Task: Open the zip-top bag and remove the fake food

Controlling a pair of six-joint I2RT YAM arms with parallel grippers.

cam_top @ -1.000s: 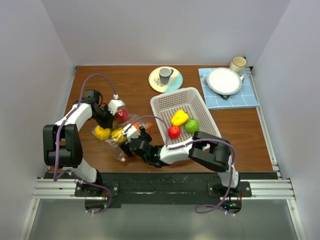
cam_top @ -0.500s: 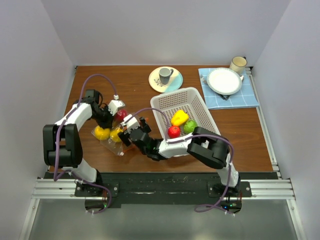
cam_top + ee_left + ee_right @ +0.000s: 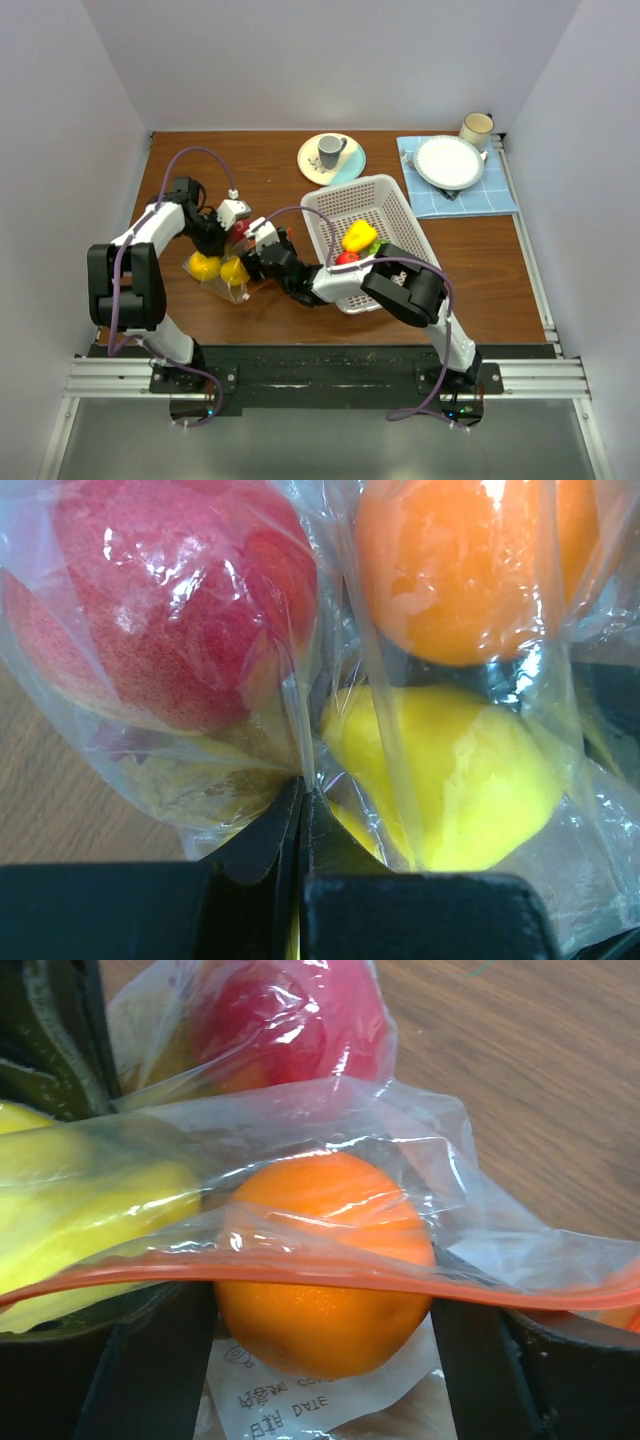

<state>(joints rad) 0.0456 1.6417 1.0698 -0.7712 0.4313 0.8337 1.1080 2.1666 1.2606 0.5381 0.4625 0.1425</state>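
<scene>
The zip-top bag (image 3: 225, 280) lies at the front left, holding two yellow fruits (image 3: 206, 266), a red fruit (image 3: 240, 229) and an orange (image 3: 325, 1260). My left gripper (image 3: 232, 222) is shut, pinching a fold of the bag's clear film (image 3: 302, 795) between the red fruit (image 3: 170, 610) and a yellow one (image 3: 450, 780). My right gripper (image 3: 262, 240) is open at the bag's mouth. Its fingers (image 3: 150, 1360) flank the orange, and the orange-red zip strip (image 3: 520, 1296) runs across in front of the orange.
A white perforated basket (image 3: 330, 205) right of the bag holds a yellow pepper (image 3: 359, 236), a red fruit (image 3: 347, 258) and a green one, partly hidden. A plate with a grey mug (image 3: 331, 158), a white plate on a blue cloth (image 3: 449, 162) and a beige mug (image 3: 476, 128) stand at the back.
My right gripper has moved away from me, into the bag's mouth and around the orange. The bag has bunched up toward the left gripper, which has barely moved.
</scene>
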